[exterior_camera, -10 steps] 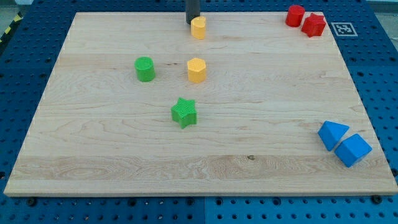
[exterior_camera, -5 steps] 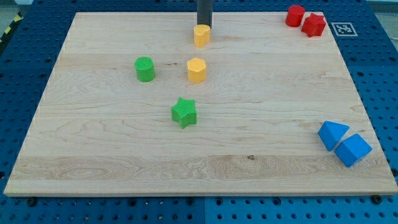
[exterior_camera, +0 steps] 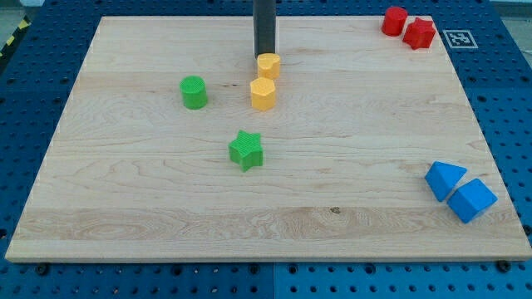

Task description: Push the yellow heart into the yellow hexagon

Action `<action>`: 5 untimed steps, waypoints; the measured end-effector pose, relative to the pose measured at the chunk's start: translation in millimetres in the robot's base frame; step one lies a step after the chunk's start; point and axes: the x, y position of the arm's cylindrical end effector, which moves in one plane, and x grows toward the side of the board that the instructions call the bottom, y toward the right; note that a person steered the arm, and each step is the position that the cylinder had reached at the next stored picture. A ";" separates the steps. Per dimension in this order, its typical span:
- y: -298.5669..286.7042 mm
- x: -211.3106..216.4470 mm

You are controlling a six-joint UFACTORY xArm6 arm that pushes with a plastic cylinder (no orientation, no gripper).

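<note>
Only a straight rod is seen of the arm. It is dark grey to black, smooth and even in width, with a faint lighter sheen along one side. No cables, screws or markings can be made out on it. My tip (exterior_camera: 263, 56) is cut flat and square, the same dark colour.

My tip (exterior_camera: 263, 56) has slid away from the worktop's top edge toward its bottom edge, pushing the yellow heart (exterior_camera: 268, 66) ahead of it. The heart, earlier well apart, is now close to the yellow hexagon (exterior_camera: 263, 94).
</note>
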 end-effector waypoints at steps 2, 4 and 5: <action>8.1 17.7; 73.5 60.9; 73.5 115.9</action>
